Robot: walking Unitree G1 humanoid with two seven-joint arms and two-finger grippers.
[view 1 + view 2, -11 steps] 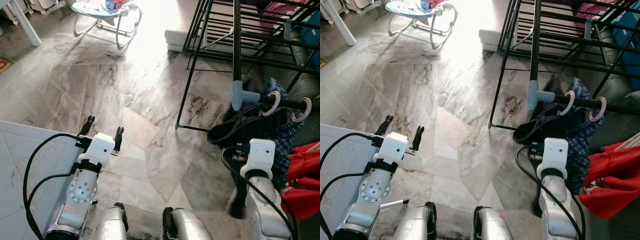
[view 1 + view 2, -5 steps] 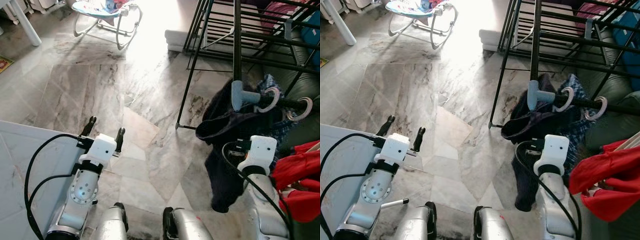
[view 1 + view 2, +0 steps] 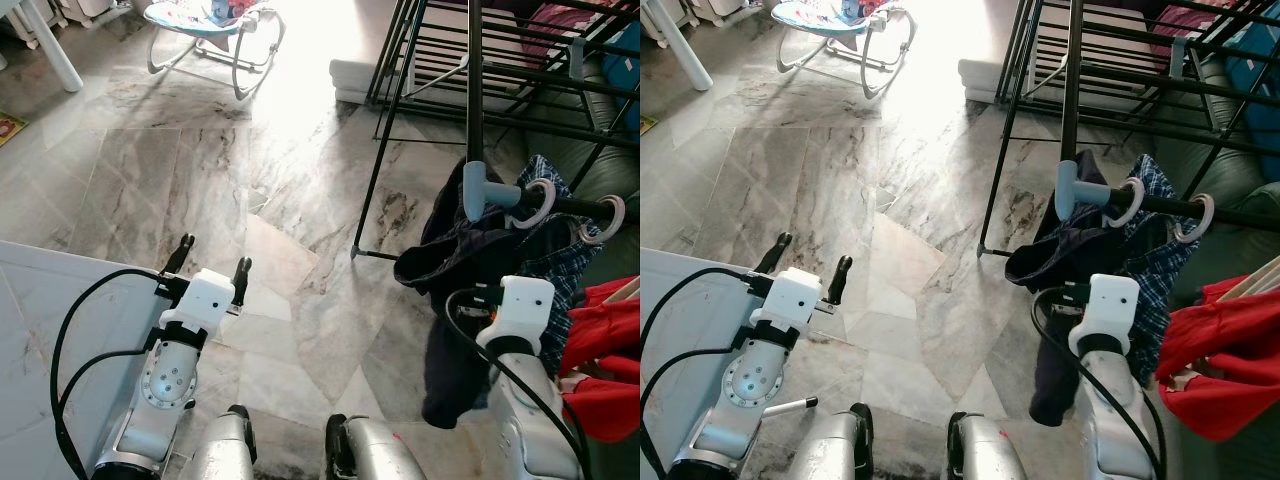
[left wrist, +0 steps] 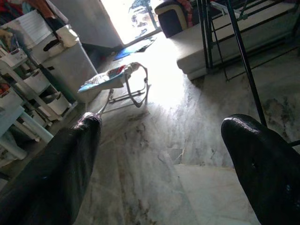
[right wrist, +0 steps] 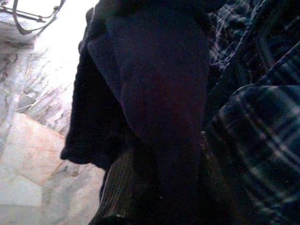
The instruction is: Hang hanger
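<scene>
hanger hook (image 3: pixel 540 203), pale ring, looped over the dark rail (image 3: pixel 575 207) of the drying rack, a second hook (image 3: pixel 610 218) beside it. dark garment (image 3: pixel 455 300) and plaid shirt (image 3: pixel 560 270) hang below. right pincer (image 5: pixel 154 187) buried in the dark cloth; its gap cannot be told. left pincer (image 3: pixel 210 262) wide, holding nothing, above marble floor (image 3: pixel 200 170). red garment (image 3: pixel 605 350) at far right.

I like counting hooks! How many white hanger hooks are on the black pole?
2. One hanger hook hangs beside the grey elbow joint, above the dark blue garment. The other hanger hook hangs further along the black pole, by the plaid shirt. Clothes may hide more.
</scene>
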